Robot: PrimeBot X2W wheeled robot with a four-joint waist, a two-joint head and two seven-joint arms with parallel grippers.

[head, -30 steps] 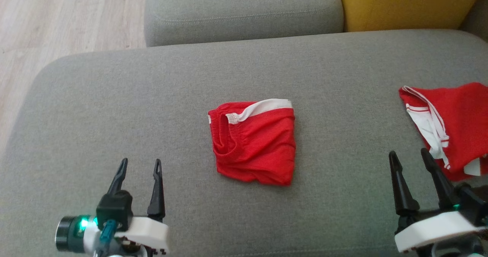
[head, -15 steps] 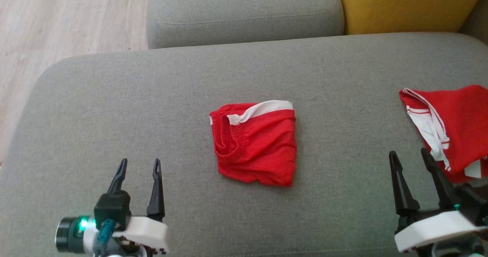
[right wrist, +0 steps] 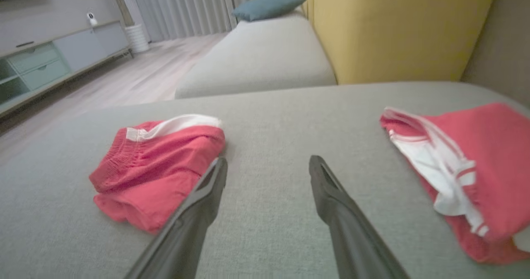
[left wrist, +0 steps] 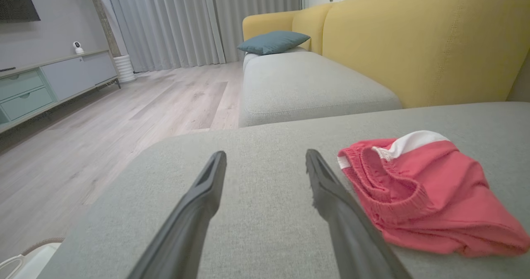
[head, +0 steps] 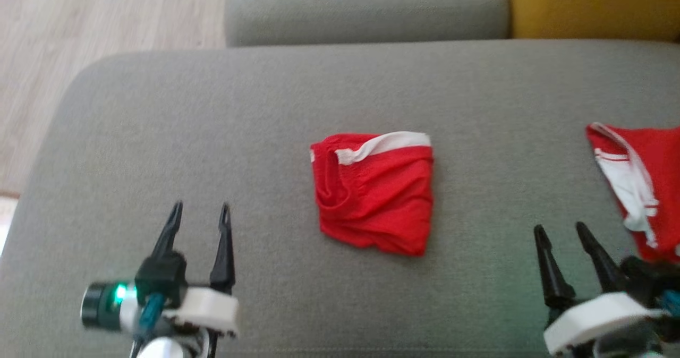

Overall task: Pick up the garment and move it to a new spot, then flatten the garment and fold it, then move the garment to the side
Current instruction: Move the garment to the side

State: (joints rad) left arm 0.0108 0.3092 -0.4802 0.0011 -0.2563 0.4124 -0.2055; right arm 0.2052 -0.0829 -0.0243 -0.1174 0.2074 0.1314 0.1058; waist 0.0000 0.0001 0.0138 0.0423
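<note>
1. Garment (head: 374, 193): red shorts with a white band (head: 390, 143), lying as a small folded bundle in the middle of the grey cushion (head: 212, 129), between my two grippers and touching neither.
2. My left gripper (head: 202, 205) hovers near its left side, jaws spread and empty. My right gripper (head: 560, 227) is well off to the right, jaws also spread and empty, just beside a second garment (head: 645, 182) at the cushion's right edge.
3. I judge it to be thin, light, limp knit. It is neither fragile nor slippery, but it would sag and fall open if I lifted one layer alone.
4. I would pinch through every layer. The gathered elastic waist (head: 325, 180) on the left is thickest and should grip best, with the opposite edge for my other jaws, so the fold holds.
</note>
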